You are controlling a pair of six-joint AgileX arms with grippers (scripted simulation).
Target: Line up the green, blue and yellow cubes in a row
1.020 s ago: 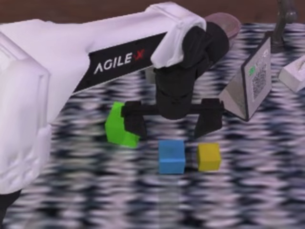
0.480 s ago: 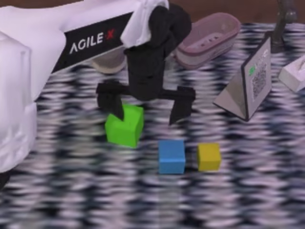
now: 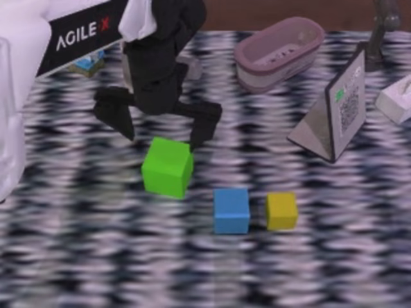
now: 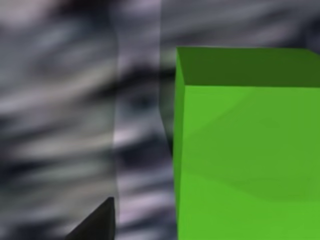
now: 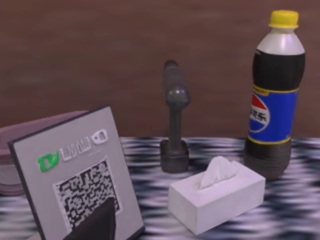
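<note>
The green cube (image 3: 167,167) sits on the patterned cloth, left of the blue cube (image 3: 231,210) and farther back than it. The yellow cube (image 3: 281,210) lies just right of the blue one, level with it across a small gap. My left gripper (image 3: 160,135) hangs open just behind the green cube, its fingers (image 3: 204,125) spread wider than the cube and holding nothing. In the left wrist view the green cube (image 4: 247,150) looms large beside one dark fingertip (image 4: 97,222). My right gripper (image 5: 142,227) is parked outside the top view, facing the table's back right.
A mauve oval tub (image 3: 279,45) stands at the back. To its right are a grey QR sign (image 3: 337,106), a white tissue box (image 5: 217,195), a dark dumbbell (image 5: 175,120) and a cola bottle (image 5: 275,95). A small coloured block (image 3: 90,63) lies at the back left.
My left arm has swung left and towards the back, carrying the open gripper from above the cubes to behind the green cube, which is now uncovered. The cubes have not moved.
</note>
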